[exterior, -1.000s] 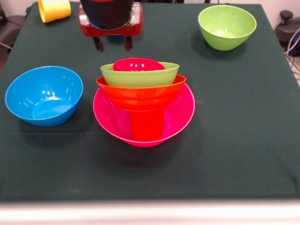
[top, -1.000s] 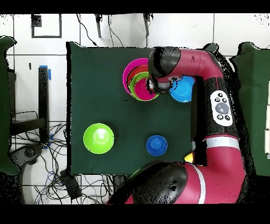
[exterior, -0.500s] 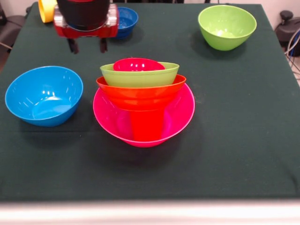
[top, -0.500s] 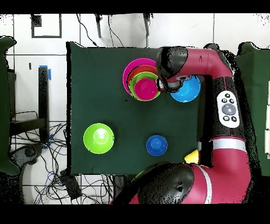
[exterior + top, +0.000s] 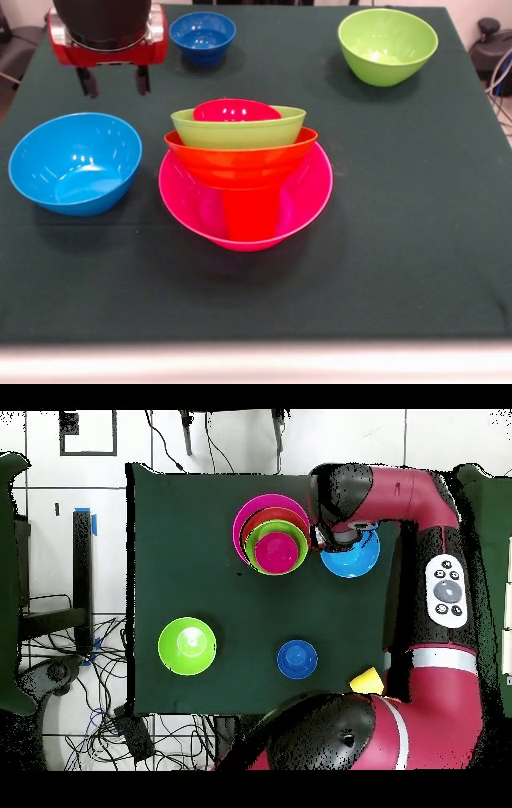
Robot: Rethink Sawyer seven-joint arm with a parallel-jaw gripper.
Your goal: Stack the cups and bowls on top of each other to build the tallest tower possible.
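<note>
The tower (image 5: 244, 172) stands mid-table: a wide pink bowl (image 5: 308, 196) at the base, a red cup (image 5: 250, 212) inside it, then an orange bowl (image 5: 240, 156), a lime green bowl (image 5: 238, 128) and a small red bowl (image 5: 236, 110). It also shows in the overhead view (image 5: 272, 544). My gripper (image 5: 113, 82) hangs open and empty at the far left, above the edge of the light blue bowl (image 5: 76, 160). A small dark blue bowl (image 5: 202, 36) and a second lime green bowl (image 5: 387, 46) stand apart. A yellow cup (image 5: 367, 680) lies near the robot's base.
The arm (image 5: 400, 489) reaches over the light blue bowl (image 5: 352, 556) in the overhead view. The dark green cloth (image 5: 400, 240) covers the table, whose pale front edge (image 5: 256, 360) runs along the bottom. Cables (image 5: 90, 704) lie on the floor beside the table.
My gripper has moved left in the front view, from beside the tower to above the edge of the light blue bowl. It uncovered the dark blue bowl and now hides the yellow cup. The bowls have not moved.
</note>
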